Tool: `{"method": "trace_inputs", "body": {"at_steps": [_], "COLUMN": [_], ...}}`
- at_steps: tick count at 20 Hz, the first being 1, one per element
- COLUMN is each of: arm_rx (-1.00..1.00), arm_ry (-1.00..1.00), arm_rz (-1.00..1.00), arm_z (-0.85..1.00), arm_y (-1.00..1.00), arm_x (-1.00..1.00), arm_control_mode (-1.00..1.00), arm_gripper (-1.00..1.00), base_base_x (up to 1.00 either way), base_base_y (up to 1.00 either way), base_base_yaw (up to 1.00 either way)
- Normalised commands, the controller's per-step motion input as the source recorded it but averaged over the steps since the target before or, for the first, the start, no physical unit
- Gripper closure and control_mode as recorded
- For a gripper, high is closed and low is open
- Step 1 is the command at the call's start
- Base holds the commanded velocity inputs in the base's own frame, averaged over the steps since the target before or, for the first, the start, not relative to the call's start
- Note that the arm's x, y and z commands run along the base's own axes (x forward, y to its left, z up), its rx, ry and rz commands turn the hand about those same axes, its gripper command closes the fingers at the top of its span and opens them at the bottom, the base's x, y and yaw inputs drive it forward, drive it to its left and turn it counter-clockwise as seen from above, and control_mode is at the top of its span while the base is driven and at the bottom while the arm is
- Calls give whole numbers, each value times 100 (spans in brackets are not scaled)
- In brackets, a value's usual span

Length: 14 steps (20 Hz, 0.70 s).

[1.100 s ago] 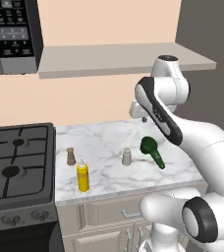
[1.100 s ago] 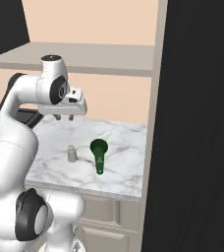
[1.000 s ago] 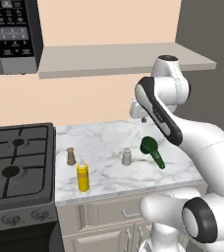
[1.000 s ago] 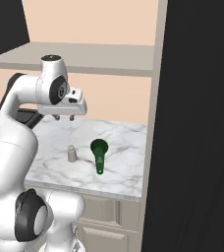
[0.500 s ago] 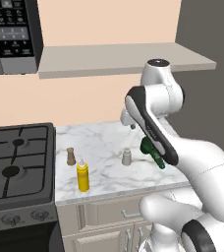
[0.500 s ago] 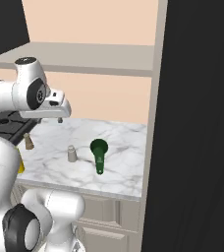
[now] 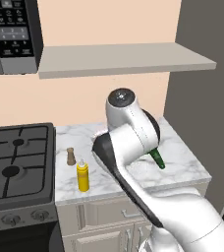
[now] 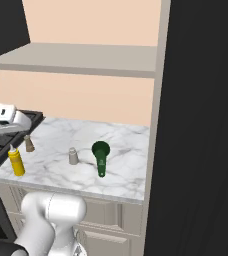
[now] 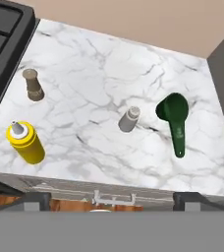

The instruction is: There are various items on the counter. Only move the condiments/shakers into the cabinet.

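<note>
Shakers (image 9: 128, 119) stand on counter (image 9: 109, 74) below raised, open, empty end effector (image 9: 113, 198).

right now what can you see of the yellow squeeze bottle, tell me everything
The yellow squeeze bottle is a small, plain yellow cylinder with rounded shoulders and a pale cone nozzle, plastic by its look. It stands upright near the front edge of the white marble counter, at the end next to the black stove. The brown shaker stands just behind it, apart from it. Nothing touches it except the counter under it.
</note>
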Motion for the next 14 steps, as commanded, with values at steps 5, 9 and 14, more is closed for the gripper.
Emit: {"method": "trace_inputs", "body": {"at_steps": [5, 9, 14], "arm_rx": [-6, -2, 0], "arm_ry": [-32, -24, -11], "arm_rz": [-14, -14, -11], "arm_z": [-24, -30, -30], "arm_y": [60, 46, 62], "arm_x": [-81, -65, -19], "arm_control_mode": [-100, -100, -100], "arm_gripper": [-100, -100, -100], "base_base_x": [0, 0, 0], "base_base_y": [0, 0, 0], "base_base_yaw": [0, 0, 0]}}
